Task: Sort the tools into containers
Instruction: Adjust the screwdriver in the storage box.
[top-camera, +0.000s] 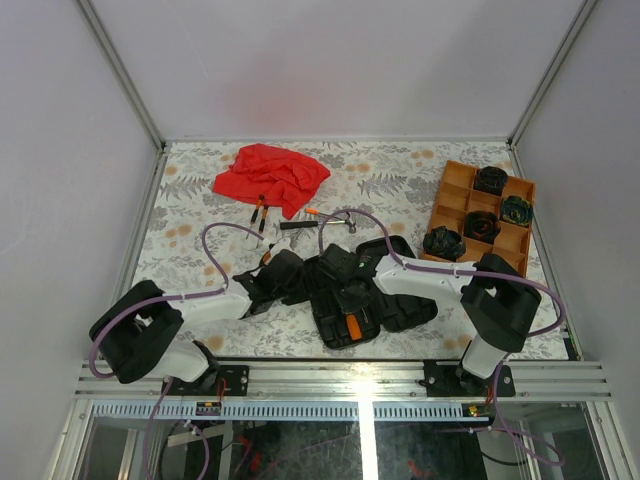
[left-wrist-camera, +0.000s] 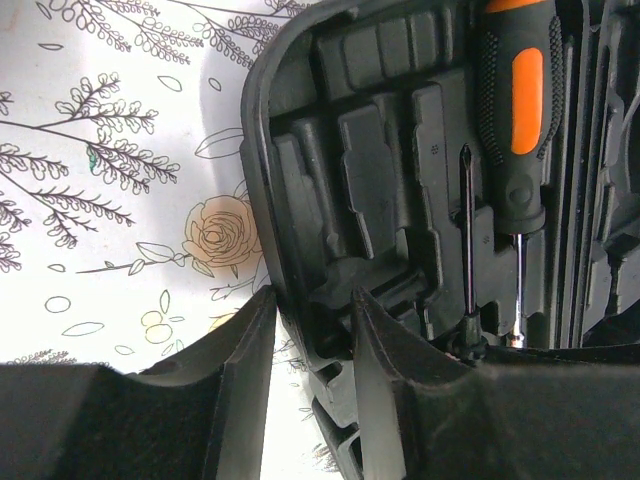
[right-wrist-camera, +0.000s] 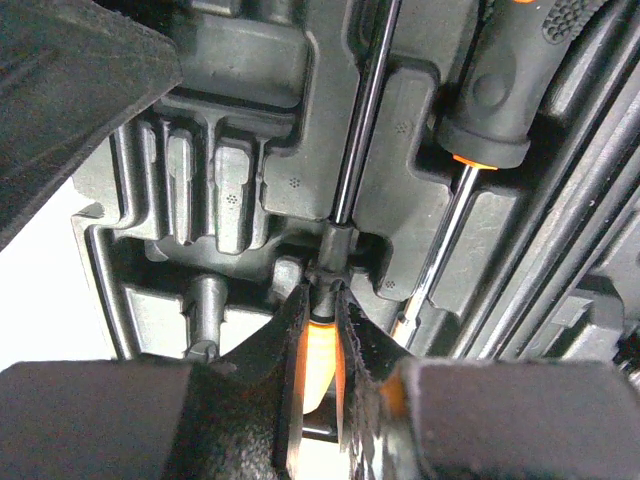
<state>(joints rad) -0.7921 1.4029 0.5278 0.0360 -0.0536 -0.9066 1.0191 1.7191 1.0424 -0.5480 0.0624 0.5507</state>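
The black tool case (top-camera: 385, 305) lies open between the arms, an orange screwdriver handle toward the near edge. My left gripper (top-camera: 262, 284) is shut on the case's left rim (left-wrist-camera: 262, 150); the wall sits between both fingers (left-wrist-camera: 240, 370). My right gripper (right-wrist-camera: 322, 300) is shut on the orange handle (right-wrist-camera: 320, 350) of a thin screwdriver (right-wrist-camera: 360, 120) lying in a moulded slot. A thicker orange-and-black screwdriver (left-wrist-camera: 520, 100) lies in the slot beside it (right-wrist-camera: 500, 90). Pliers (top-camera: 260, 210), a hammer (top-camera: 300, 226) and another screwdriver (top-camera: 316, 212) lie on the table beyond the case.
An orange tray (top-camera: 452, 190) at the right holds several dark coiled bundles (top-camera: 490, 180), one greenish (top-camera: 517, 210). A red cloth (top-camera: 270, 172) lies crumpled at the back left. The floral table cover (left-wrist-camera: 120, 200) shows left of the case.
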